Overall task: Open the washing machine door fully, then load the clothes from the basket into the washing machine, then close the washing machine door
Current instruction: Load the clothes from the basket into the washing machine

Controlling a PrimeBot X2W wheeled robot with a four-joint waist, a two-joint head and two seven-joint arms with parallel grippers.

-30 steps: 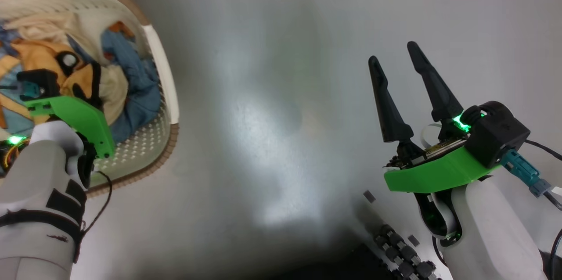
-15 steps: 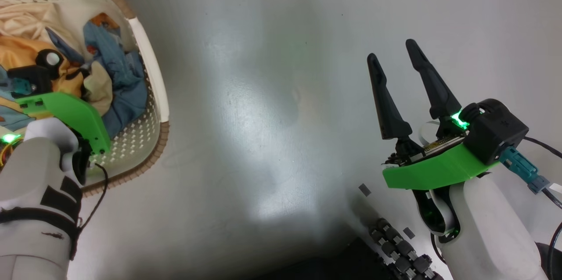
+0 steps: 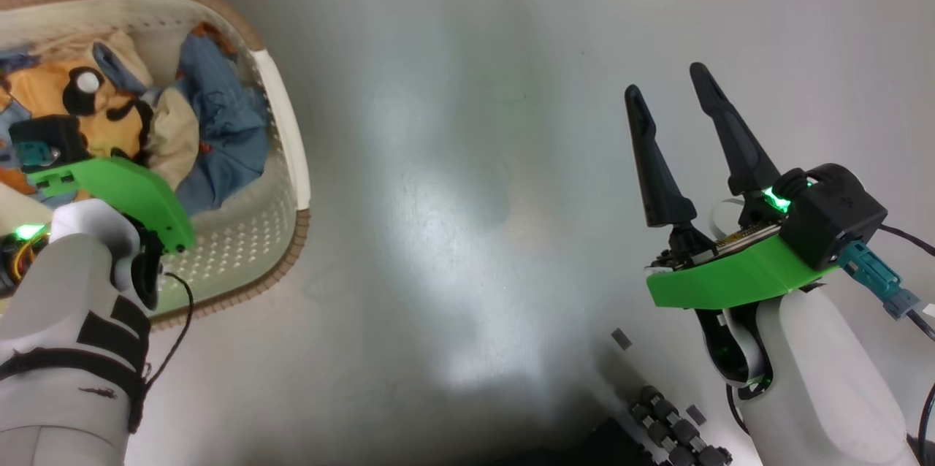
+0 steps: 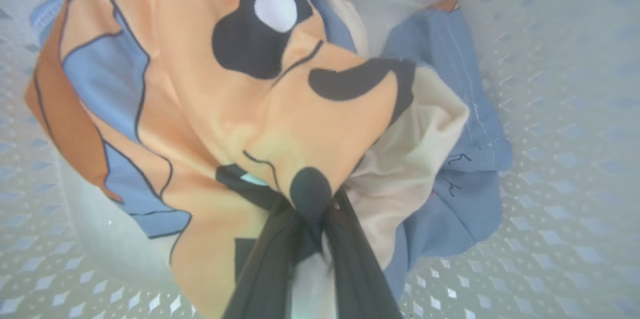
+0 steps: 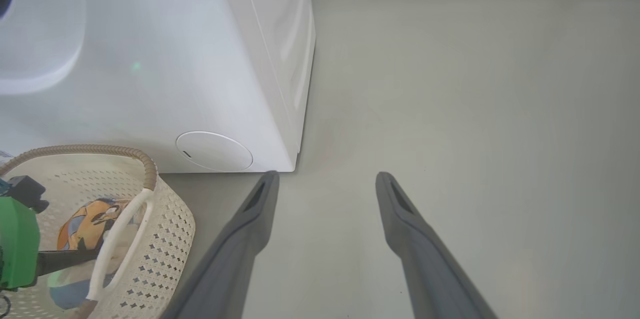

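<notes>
The cream perforated basket (image 3: 288, 137) stands on the floor at my left, in front of the white washing machine (image 5: 175, 59). It holds the clothes (image 3: 109, 108), a bundle of orange, light blue and cream fabric with a cartoon print (image 4: 225, 84). My left gripper (image 4: 310, 199) reaches down into the basket and is shut on a fold of the orange garment. In the head view its green mount (image 3: 117, 188) hides the fingers. My right gripper (image 3: 665, 79) hangs open over bare floor, holding nothing (image 5: 326, 175). The washing machine door is out of view.
The machine's round lower cover (image 5: 214, 151) sits just behind the basket rim (image 5: 150, 174). Grey glossy floor (image 3: 453, 196) stretches between my arms and to the right of the machine. My base's black rollers (image 3: 676, 429) are at the bottom.
The head view swung slightly left and back, so the whole picture shifted. My left gripper stays in the basket on the clothes, which look more bunched. The right gripper is unchanged.
</notes>
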